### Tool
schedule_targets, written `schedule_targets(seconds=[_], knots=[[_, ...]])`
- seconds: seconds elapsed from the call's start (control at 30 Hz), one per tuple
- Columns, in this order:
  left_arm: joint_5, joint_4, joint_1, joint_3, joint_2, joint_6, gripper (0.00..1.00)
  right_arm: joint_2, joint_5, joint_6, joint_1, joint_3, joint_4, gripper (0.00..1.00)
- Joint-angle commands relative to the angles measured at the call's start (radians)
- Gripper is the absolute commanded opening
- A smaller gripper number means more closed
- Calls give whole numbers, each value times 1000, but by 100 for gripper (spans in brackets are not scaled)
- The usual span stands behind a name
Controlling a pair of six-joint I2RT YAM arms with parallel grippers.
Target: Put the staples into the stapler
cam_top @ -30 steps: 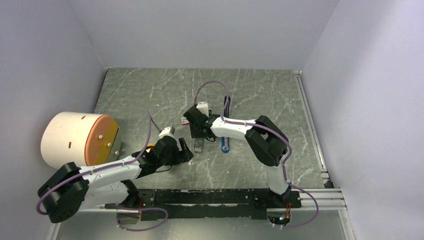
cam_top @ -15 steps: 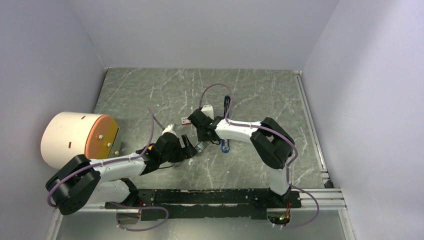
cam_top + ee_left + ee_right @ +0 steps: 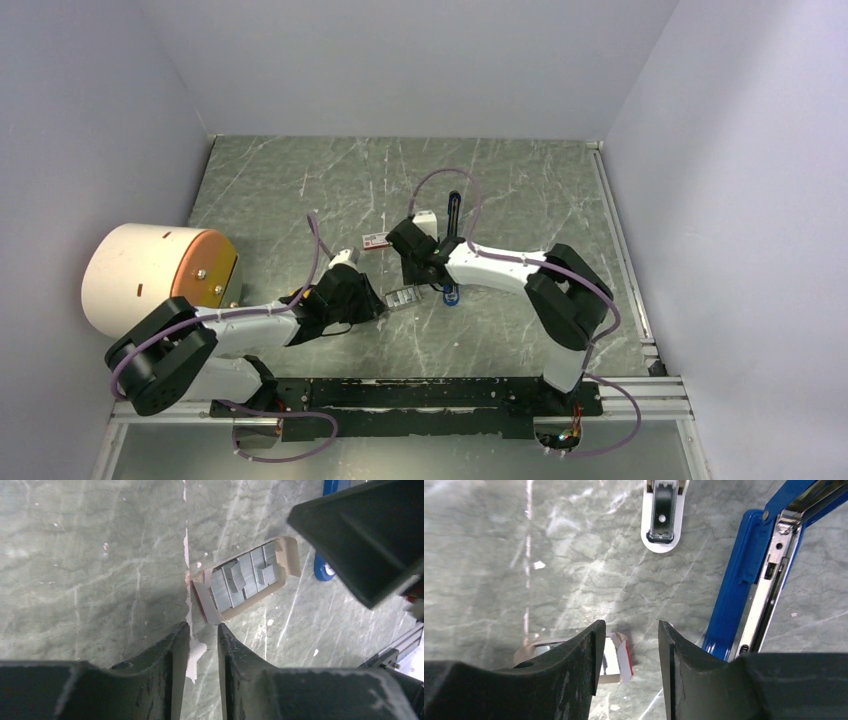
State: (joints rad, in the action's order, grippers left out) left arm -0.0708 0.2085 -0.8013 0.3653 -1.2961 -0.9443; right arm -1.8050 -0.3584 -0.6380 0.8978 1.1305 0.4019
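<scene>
The staples (image 3: 245, 577) are grey strips in an open cardboard tray (image 3: 403, 296) on the table. My left gripper (image 3: 202, 625) sits low at the tray's near flap, its jaws a narrow gap apart with only table between them. In the top view the left gripper (image 3: 378, 300) is just left of the tray. My right gripper (image 3: 630, 622) is open over the tray's other end, where a red-and-white flap (image 3: 624, 660) shows between its fingers. The blue stapler (image 3: 734, 590) lies open to its right, metal channel (image 3: 769, 575) exposed; from above the stapler (image 3: 450, 293) is beside the right gripper (image 3: 425, 272).
A small red-and-white box (image 3: 375, 240) lies behind the tray. A pale piece with a black insert (image 3: 664, 515) lies beyond the right fingers. A big white cylinder with an orange face (image 3: 160, 275) stands at the left edge. Walls close in three sides.
My left gripper slid right up to the tray and its jaws narrowed sharply. The right gripper shifted slightly right and narrowed a little. The tray stays on the table.
</scene>
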Motion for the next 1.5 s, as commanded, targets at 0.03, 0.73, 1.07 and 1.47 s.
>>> schedule_targets(seconds=[0.03, 0.73, 1.07, 1.47], knots=[[-91, -21, 5, -2, 26, 49, 29, 82, -10, 29, -4, -12, -41, 49], [-116, -31, 5, -22, 46, 78, 27, -25, 149, 115, 91, 72, -15, 32], [-117, -34, 5, -32, 59, 82, 27, -67, 136, 109, 98, 92, -27, 23], [-124, -44, 5, -36, 73, 84, 27, -99, 84, 89, 98, 109, -16, 21]])
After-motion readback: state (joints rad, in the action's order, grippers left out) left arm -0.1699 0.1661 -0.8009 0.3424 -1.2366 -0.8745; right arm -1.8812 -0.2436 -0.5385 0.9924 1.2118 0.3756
